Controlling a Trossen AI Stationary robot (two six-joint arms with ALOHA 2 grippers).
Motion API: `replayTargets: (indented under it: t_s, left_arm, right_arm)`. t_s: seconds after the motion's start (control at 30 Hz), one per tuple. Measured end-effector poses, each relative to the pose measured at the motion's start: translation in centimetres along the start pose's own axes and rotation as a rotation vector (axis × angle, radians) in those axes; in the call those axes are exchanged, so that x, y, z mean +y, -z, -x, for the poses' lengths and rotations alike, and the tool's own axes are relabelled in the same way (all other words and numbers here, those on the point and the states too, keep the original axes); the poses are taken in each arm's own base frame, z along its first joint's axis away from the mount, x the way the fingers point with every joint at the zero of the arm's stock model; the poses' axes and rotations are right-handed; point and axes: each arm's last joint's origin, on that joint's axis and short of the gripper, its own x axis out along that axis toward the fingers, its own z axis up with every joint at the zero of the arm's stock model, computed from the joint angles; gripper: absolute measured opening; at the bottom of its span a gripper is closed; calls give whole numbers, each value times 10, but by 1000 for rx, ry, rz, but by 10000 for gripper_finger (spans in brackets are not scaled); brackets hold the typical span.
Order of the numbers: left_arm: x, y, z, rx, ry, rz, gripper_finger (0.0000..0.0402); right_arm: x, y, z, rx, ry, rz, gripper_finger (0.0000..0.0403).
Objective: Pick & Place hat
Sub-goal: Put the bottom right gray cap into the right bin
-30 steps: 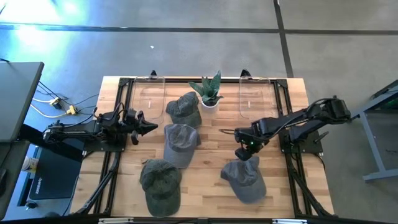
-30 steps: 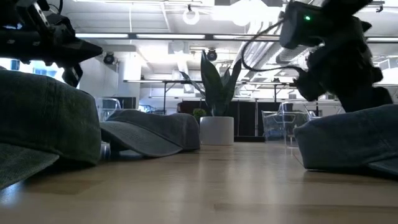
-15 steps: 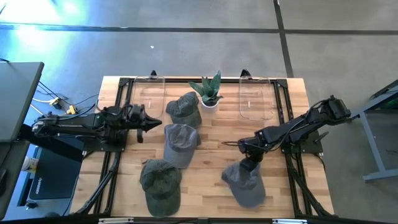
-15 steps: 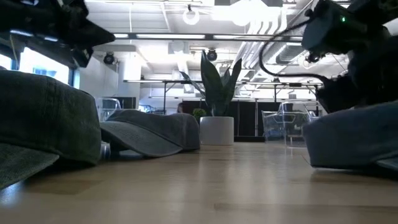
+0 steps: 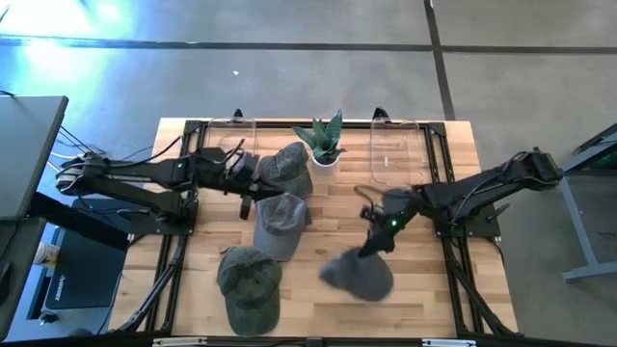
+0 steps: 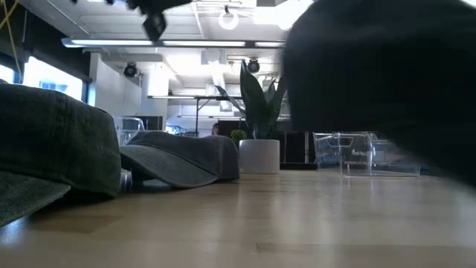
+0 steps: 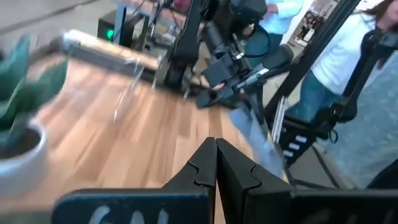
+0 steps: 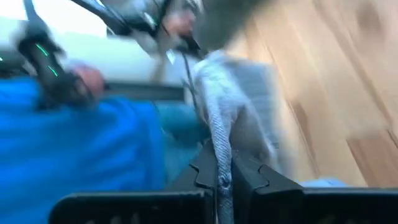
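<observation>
Four grey-green caps are in view. My right gripper is shut on one hat, which shows as a dark blur above the tabletop in the low view. Three other hats lie on the wood: one by the plant, one at mid-table, and one near the front edge. My left gripper is shut with nothing in it, hovering beside the hat by the plant, and it also shows high in the low view. My right gripper pinches a thin edge of the hat between its two fingers; whether that edge is brim or crown I cannot tell. The fingers slant down toward the table's near left. The hat hangs below them, clear of the table.
A potted plant stands at the far middle, flanked by two clear plastic bins. Black frame rails run along both sides of the table. Bare wood lies between the mid-table hat and the held hat. People stand beyond the table.
My right gripper has come down on the right-hand hat, shut on its far edge and raised it off the wood, carrying it a little toward the table's left. My left gripper, still shut, has risen and reached toward the table's right, up to the hat by the plant.
</observation>
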Motion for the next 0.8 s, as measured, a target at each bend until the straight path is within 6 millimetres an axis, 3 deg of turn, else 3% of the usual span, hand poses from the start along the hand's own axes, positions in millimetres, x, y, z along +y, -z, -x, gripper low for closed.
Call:
replayTargets:
  t_s: [0.2, 0.33, 0.53, 0.63, 0.8]
  left_arm:
    - [-11, -39, -26, -40, 41, -136, 2]
    - [-13, -54, -51, -39, 42, -185, 30]
    - [-17, -67, -83, 2, 188, -193, 147]
    - [-16, -62, -100, 55, 257, -174, 215]
    - [-7, -48, -122, 110, 210, -159, 296]
  right_arm:
    - [41, -25, 24, -177, -140, 158, 8]
    - [56, -38, 34, -238, -155, 281, 4]
    - [70, -52, 47, -313, -160, 385, 3]
    - [73, -56, 51, -342, -156, 425, 5]
    - [75, -57, 52, -353, -152, 469, 3]
